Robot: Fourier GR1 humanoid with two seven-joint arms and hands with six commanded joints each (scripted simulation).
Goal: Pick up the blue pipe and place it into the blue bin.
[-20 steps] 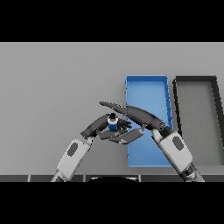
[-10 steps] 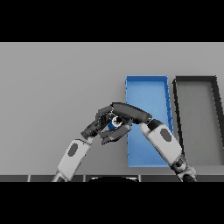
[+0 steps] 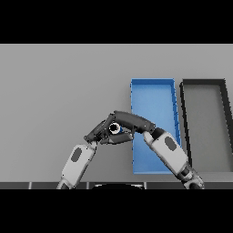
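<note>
Two hands meet over one small thing: the right hand [image 3: 129,120] has its fingers [image 3: 119,116] curled over the top of the pipe [image 3: 115,129], and the left hand [image 3: 98,132] presses in from the other side with fingers bent against it, so the pipe sits pinched between them. Only a blue ring with a pale end peeps out of the gap; its length and lean are lost behind dark fingers. I cannot say for sure whether it is off the desk [image 3: 59,91] or resting on it, since no shadow or gap under it shows.

I'd judge the pick as made or nearly so, and the placing as all to come. The bin [image 3: 152,95] lies just beside the fingers, on the right hand's side, its near edge partly covered by the right forearm. It looks to have nothing in it where its floor shows. Beyond it, farther from the fingers, stands a dark bin [image 3: 205,118], cut by nothing but partly masked low down by the same arm.
</note>
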